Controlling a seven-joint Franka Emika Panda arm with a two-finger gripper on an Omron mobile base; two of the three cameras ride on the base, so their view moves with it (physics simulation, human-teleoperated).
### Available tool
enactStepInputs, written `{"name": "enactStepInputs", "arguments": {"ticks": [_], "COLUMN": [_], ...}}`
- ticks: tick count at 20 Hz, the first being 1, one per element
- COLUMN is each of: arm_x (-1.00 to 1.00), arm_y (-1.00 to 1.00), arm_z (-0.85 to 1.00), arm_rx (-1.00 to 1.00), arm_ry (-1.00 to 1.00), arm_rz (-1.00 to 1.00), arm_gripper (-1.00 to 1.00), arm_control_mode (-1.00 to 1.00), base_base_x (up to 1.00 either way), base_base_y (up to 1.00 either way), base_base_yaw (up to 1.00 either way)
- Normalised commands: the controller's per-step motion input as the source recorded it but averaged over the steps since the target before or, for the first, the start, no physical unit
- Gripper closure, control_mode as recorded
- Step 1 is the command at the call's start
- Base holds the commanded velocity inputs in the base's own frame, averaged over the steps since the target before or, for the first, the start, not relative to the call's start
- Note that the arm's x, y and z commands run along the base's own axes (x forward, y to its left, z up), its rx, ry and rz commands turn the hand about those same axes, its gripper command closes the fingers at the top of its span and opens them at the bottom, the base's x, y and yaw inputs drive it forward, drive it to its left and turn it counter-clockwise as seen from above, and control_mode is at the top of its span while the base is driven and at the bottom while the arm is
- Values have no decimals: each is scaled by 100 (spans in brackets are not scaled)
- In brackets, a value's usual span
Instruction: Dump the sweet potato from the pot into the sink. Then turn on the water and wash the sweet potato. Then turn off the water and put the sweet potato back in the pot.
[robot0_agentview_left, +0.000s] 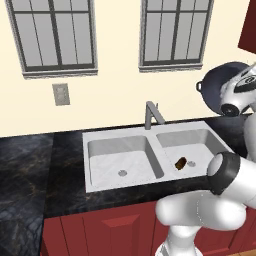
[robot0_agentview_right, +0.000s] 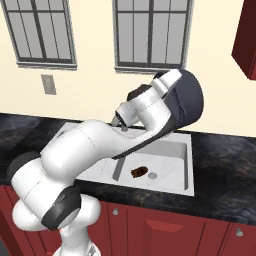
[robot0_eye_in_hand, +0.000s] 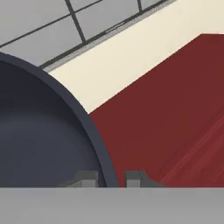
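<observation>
My gripper (robot0_eye_in_hand: 111, 178) is shut on the rim of the dark blue-grey pot (robot0_eye_in_hand: 39, 140), with one fingertip inside the wall and one outside. The pot (robot0_agentview_left: 219, 86) hangs tipped on its side high above the right end of the sink (robot0_agentview_left: 120, 133), and its inside looks empty in the hand view. From the right base view the pot (robot0_agentview_right: 192, 97) is a dark round shape behind the wrist. The sweet potato (robot0_agentview_left: 181, 162) lies on the floor of the right basin, beside the drain. It is also visible as the sweet potato (robot0_agentview_right: 139, 172) under my forearm.
The grey faucet (robot0_agentview_left: 152, 115) stands behind the divider between the two basins, with no water running. Dark stone counter (robot0_agentview_left: 30, 170) runs to both sides. A red wall cabinet (robot0_agentview_right: 245, 40) hangs at the upper right, close to the raised pot. Windows line the back wall.
</observation>
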Motion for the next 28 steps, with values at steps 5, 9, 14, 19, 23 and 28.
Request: {"name": "enactStepInputs", "arguments": {"ticks": [5,9,14,19,23,28], "arm_x": [-21,-42,-50,-38,0,0], "arm_y": [-21,-19,-1,-1,0,0], "arm_z": [-27,-10,0,-10,-63,-84], "arm_rx": [37,48,47,42,34,30], "arm_ry": [22,18,18,8,0,-6], "arm_rz": [-20,-26,-38,-51,-67,-71], "arm_gripper": [100,100,100,100,100,100], "arm_control_mode": [-100,-100,-100,-100,-100,-100], "base_base_x": [0,0,0,0,0,0], "base_base_y": [0,0,0,0,0,0], "base_base_yaw": [0,0,0,0,0,0]}}
